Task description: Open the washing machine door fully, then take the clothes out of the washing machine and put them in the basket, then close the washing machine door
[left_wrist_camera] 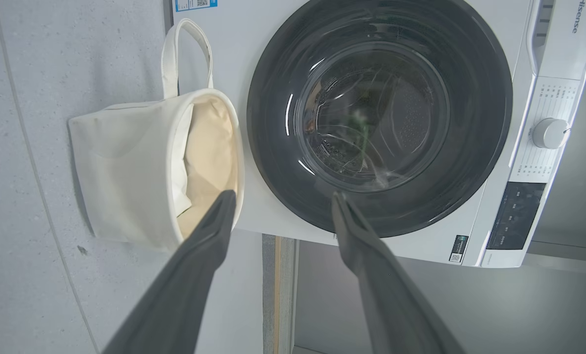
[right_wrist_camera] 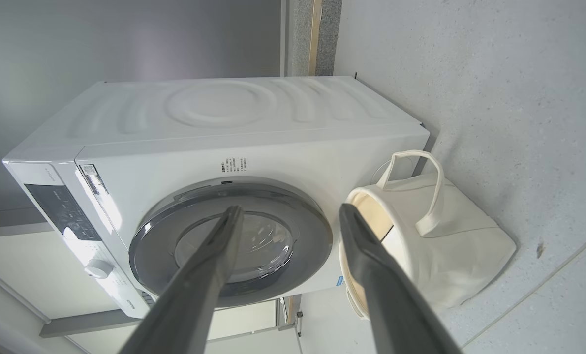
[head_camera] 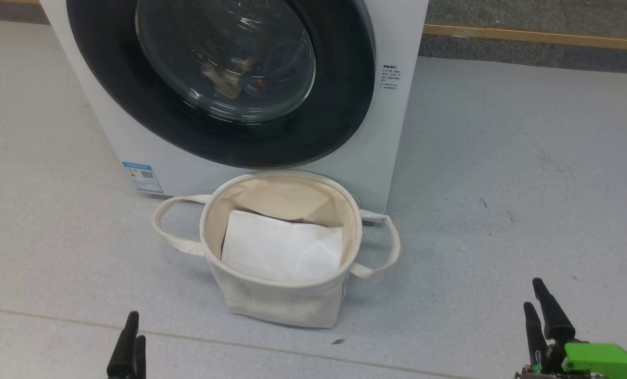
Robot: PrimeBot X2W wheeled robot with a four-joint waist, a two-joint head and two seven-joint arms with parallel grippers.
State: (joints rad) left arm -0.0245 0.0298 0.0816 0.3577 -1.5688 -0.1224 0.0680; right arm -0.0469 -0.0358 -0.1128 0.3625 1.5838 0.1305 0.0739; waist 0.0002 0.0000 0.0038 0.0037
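Observation:
The white washing machine (head_camera: pixel 397 131) stands ahead with the round black-ringed washing machine door (head_camera: pixel 134 105) slightly ajar at its front. Behind the glass the clothes (head_camera: pixel 234 79) show dimly as blue and tan shapes. Directly before the machine sits the cream canvas basket (head_camera: pixel 281 308), its two loop handles out to the sides. My left gripper (head_camera: pixel 137 326) is low at the left and my right gripper (head_camera: pixel 532 293) low at the right, both well short of the basket. The left gripper (left_wrist_camera: pixel 283 195) and right gripper (right_wrist_camera: pixel 291 208) each stand open with nothing between the fingers.
A flat white folded sheet (head_camera: pixel 281 247) lies inside the basket. Grey floor (head_camera: pixel 529 184) spreads wide to the right of the machine. A wooden strip (head_camera: pixel 534 36) runs along the wall base behind. The machine's control knob (left_wrist_camera: pixel 548 132) sits on its front panel.

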